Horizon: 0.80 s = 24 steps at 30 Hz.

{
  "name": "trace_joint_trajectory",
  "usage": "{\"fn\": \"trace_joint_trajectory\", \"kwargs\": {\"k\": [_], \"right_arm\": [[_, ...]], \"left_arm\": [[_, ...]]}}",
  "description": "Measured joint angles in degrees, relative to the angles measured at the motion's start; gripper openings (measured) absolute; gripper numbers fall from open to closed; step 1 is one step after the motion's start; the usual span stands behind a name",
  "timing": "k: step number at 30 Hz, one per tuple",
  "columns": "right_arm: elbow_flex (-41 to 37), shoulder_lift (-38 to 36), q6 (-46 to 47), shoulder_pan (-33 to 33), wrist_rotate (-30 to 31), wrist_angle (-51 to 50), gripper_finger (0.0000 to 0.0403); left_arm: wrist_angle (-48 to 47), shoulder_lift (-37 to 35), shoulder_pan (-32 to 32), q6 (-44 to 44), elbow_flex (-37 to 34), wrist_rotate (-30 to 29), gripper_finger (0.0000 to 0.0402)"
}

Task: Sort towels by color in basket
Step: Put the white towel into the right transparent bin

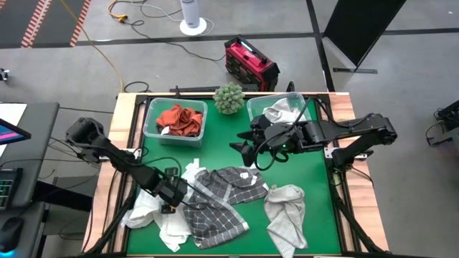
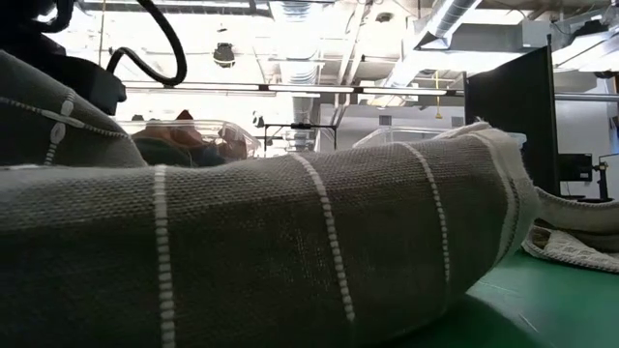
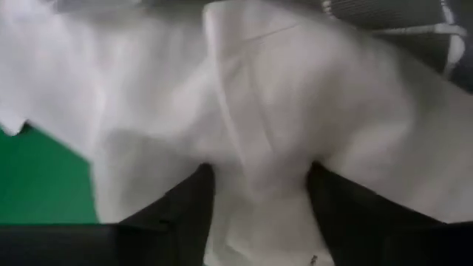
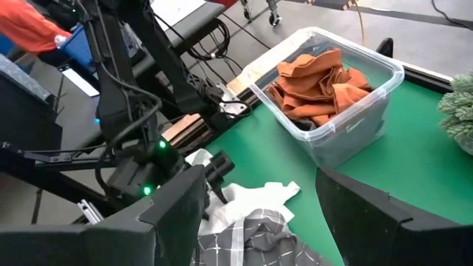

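Observation:
A heap of towels lies on the green mat near the front edge: a white towel point(image 1: 147, 211), a dark grey plaid towel point(image 1: 222, 201) and a light grey towel point(image 1: 287, 215). Rust-orange towels point(image 1: 179, 118) fill the far-left clear bin point(image 1: 150, 129). Pale towels point(image 1: 280, 111) lie in the far-right bin point(image 1: 252, 107). My left gripper point(image 1: 172, 195) is down on the white towel at the heap's left side, its fingers apart. My right gripper point(image 1: 247, 149) hangs open above the mat's middle, nothing between its fingers point(image 4: 259, 222). My left gripper comes steeply from above onto the white towel point(image 3: 148, 111). A raised fold point(image 3: 259, 185) of it stands between the two fingers point(image 3: 177, 214) and reaches the inner side of each. The towel lies on the mat. Whether the fold is pinched I cannot tell.
A small green plant point(image 1: 229, 97) stands between the two bins at the far edge. The plaid towel point(image 2: 290, 242) fills the low view's foreground. Bare green mat point(image 1: 215, 154) lies between the bins and the heap. A wooden rim point(image 1: 122, 143) borders the mat.

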Motion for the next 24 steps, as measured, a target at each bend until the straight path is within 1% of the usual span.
{"fn": "trace_joint_trajectory", "kwargs": {"k": [2, 6, 7, 10, 12, 14, 17, 19, 21, 24], "right_arm": [[0.0, 0.0, 0.0, 0.0, 0.0, 0.4, 0.0285], [0.0, 0.0, -0.1, 0.0, 0.0, 1.6, 0.0285], [0.0, 0.0, -0.1, 0.0, 0.0, 1.6, 0.0285], [0.0, 0.0, -0.1, 0.0, 0.0, 1.6, 0.0285], [0.0, 0.0, -0.1, 0.0, 0.0, 1.6, 0.0285], [0.0, 0.0, -0.1, 0.0, 0.0, 1.6, 0.0285], [0.0, 0.0, -0.6, 0.0, -0.3, 1.9, 0.0285], [0.0, 0.0, -2.2, 0.1, -0.7, 2.6, 0.0285], [0.0, 0.0, -5.1, 0.5, -1.0, 4.1, 0.0286], [0.0, 0.4, -11.7, 1.1, -1.8, 9.2, 0.0286]], "left_arm": [[1.5, 1.0, 0.0, 0.2, 0.0, 0.1, 0.0165], [1.3, 0.7, 0.1, -0.8, 0.1, 0.1, 0.0034], [0.5, 0.0, 0.1, -1.3, 0.1, -0.1, 0.0020], [-2.0, -4.2, 0.2, -2.3, 0.0, -1.2, 0.0008], [-4.7, -8.5, 0.4, -4.1, 0.3, -2.7, 0.0006], [-5.8, -14.1, 0.8, -5.2, 0.5, -4.4, 0.0004], [-3.7, -23.6, 1.9, -5.8, 1.2, -7.7, 0.0003], [0.7, -29.5, 2.6, -2.9, 1.6, -10.9, 0.0003], [8.5, -34.8, 3.4, 3.4, 1.7, -14.8, 0.0002], [19.1, -39.8, 5.2, 13.3, 1.9, -20.2, 0.0002]]}}
